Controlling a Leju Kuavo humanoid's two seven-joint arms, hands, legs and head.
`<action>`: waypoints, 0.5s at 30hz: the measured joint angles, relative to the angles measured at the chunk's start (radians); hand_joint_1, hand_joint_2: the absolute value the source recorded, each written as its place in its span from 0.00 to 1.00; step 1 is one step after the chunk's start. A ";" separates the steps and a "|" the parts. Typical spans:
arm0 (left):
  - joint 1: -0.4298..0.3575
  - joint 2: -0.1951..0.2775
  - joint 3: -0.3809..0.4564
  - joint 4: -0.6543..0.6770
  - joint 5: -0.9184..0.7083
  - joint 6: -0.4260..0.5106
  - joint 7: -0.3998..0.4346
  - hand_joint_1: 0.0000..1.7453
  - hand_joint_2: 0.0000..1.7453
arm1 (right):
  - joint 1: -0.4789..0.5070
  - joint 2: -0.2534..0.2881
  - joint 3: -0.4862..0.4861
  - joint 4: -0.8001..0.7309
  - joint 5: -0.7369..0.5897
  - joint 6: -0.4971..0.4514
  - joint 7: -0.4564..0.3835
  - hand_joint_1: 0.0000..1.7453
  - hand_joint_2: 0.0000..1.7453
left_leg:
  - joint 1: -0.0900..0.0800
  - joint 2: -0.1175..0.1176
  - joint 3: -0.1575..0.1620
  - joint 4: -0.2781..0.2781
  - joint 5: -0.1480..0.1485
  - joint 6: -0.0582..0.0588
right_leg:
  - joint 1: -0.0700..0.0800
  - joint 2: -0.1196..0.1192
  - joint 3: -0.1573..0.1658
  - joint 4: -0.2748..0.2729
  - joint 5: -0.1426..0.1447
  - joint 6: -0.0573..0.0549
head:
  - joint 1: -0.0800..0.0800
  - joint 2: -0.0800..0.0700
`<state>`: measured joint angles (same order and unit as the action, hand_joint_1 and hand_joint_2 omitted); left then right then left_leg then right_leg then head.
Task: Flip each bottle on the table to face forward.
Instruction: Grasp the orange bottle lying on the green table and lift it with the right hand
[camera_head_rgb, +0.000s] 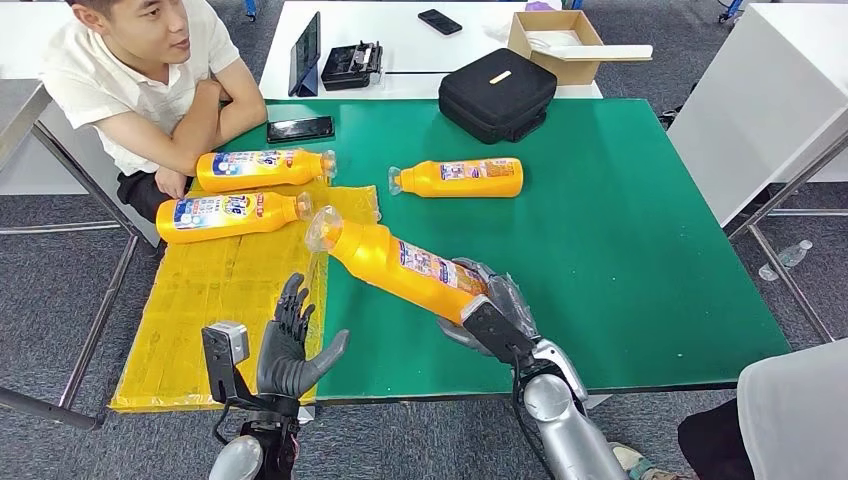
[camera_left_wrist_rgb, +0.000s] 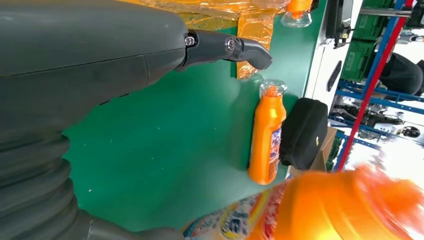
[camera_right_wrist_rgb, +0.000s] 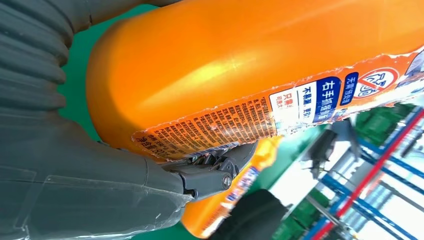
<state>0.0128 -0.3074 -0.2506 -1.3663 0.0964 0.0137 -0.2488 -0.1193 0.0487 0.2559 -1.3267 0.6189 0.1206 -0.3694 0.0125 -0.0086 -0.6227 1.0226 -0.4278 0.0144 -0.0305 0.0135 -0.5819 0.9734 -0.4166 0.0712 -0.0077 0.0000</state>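
Head view caught the right hand (camera_head_rgb: 492, 312) clamped round the base end of the lifted bottle (camera_head_rgb: 400, 262), well off the green tabletop (camera_head_rgb: 640, 230). Held slanted, long axis running from near-right at the base up to far-left at the clear cap. Pointed cap-first toward the left hand (camera_head_rgb: 288, 345), waiting palm sideways and fingers spread wide at the near edge, holding nothing, just left of the bottle's line and below its neck. Nearer of the two hands to the cap end, so likely placed to take or steady the neck during a turn. Right wrist view confirmed the grip: fingers (camera_right_wrist_rgb: 215, 172) pressed against the label edge, orange body (camera_right_wrist_rgb: 240, 65) filling the palm. Printed label facing up and away from the robot in the head view, though hard to judge front from back.

Three more bottles lying flat: two (camera_head_rgb: 262, 168) (camera_head_rgb: 232, 213) at far left on the yellow sheet (camera_head_rgb: 210, 300), caps to the right; one (camera_head_rgb: 458, 178) at far centre on bare green, cap to the left. Seen too from the left wrist, with the black case (camera_left_wrist_rgb: 302, 132) just beyond that far-centre bottle.
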 joint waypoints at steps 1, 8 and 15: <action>-0.001 0.000 0.002 0.003 0.005 -0.006 -0.003 0.00 1.00 | 0.000 0.002 0.007 -0.009 -0.003 0.000 0.000 1.00 1.00 | 0.000 0.000 0.000 0.000 0.000 0.000 | 0.000 0.000 0.000 0.000 0.000 0.000 | 0.000 0.000; -0.004 -0.001 0.008 0.016 0.034 -0.059 -0.019 0.00 1.00 | 0.000 0.017 0.051 -0.033 -0.026 0.011 0.001 1.00 1.00 | 0.000 0.000 0.000 0.000 0.000 0.000 | 0.000 0.000 0.000 0.000 0.000 0.000 | 0.000 0.000; -0.022 -0.003 -0.010 0.015 0.064 -0.137 -0.061 0.00 1.00 | -0.012 0.030 0.107 -0.003 -0.041 0.024 -0.002 0.98 1.00 | 0.000 0.000 -0.001 0.000 0.000 0.000 | 0.000 0.000 0.000 0.000 0.000 0.000 | 0.000 0.000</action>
<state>-0.0091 -0.3101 -0.2610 -1.3516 0.1602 -0.1233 -0.3099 -0.1311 0.0785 0.3625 -1.3296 0.5780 0.1442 -0.3710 0.0124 -0.0087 -0.6232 1.0226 -0.4278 0.0144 -0.0305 0.0134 -0.5823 0.9734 -0.4165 0.0712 -0.0077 0.0000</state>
